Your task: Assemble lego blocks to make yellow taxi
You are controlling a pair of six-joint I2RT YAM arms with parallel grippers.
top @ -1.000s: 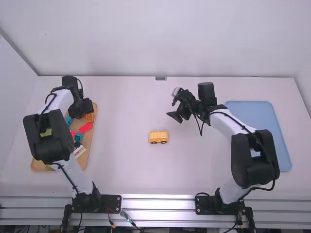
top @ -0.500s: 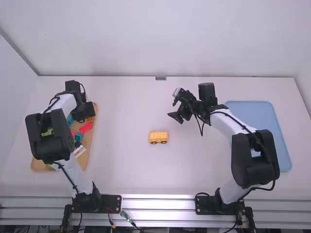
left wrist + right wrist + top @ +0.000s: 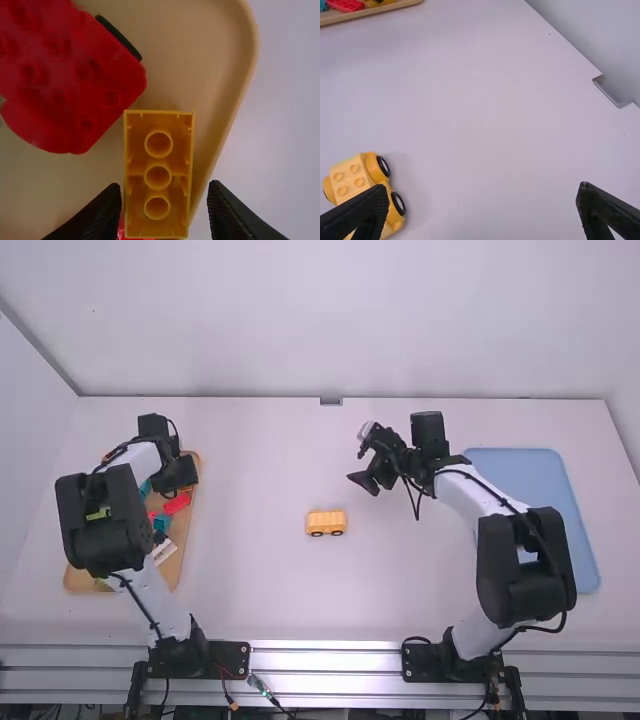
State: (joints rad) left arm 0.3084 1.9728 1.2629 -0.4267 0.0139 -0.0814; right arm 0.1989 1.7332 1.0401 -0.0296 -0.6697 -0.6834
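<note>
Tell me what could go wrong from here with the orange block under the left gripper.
The left gripper might catch the tray's rim, which runs close beside the orange block. That block lies hollow side up, so it may need turning before it fits onto the yellow car.

The toy car (image 3: 326,523) is resting on the table (image 3: 260,590). Well to its left, the block tray (image 3: 174,570) is reaching both farther and nearer than the car; in it, the brick (image 3: 157,175) is lying left of and beyond the car, near the rim on the car's side. The left gripper (image 3: 180,483) is hovering over that part of the tray. The right gripper (image 3: 360,456) is hanging beyond the car and to its right, and the second tray (image 3: 585,565) is lying well to the car's right.
</note>
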